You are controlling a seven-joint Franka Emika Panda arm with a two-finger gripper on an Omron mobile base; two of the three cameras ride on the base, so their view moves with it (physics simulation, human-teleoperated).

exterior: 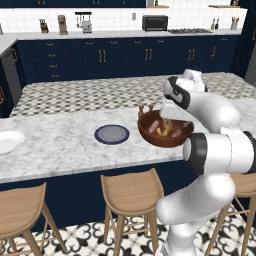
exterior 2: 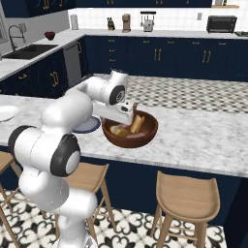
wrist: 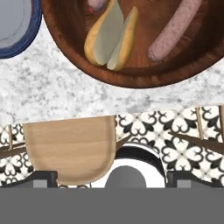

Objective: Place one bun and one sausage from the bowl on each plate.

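Two plates are seen on the marble counter [exterior: 60, 145], with the reddish-brown bowl [exterior: 150, 135] taken here as the landmark. The dark blue-grey plate [exterior: 112, 134] lies just beside the bowl, on its left in the left base view; in the hand view a part of its rim [wrist: 26, 41] is seen close to the bowl's wall [wrist: 144, 78], though contact cannot be told. The white plate [exterior: 7, 141] lies well apart from the bowl, at the far left edge of the counter, beyond the blue-grey plate.

Inside the bowl a split yellow bun [wrist: 111, 37] is seen, cut side showing, and beside it a pinkish sausage [wrist: 175, 30] lies slantwise against the inner wall. A second pinkish piece [wrist: 95, 4] is glimpsed past the bun at the frame's edge; what it is cannot be told. In the right base view the bun [exterior 2: 137, 123] is seen leaning upright in the bowl.

The gripper [exterior 2: 127, 117] is held over the near side of the bowl, its jaws spread wide and nothing held between them; the two dark fingertips [wrist: 41, 178] stand far apart at the bottom of the hand view. Below the bowl's edge of the counter, a wooden stool [wrist: 70, 148] and patterned floor tiles [wrist: 175, 131] are seen.
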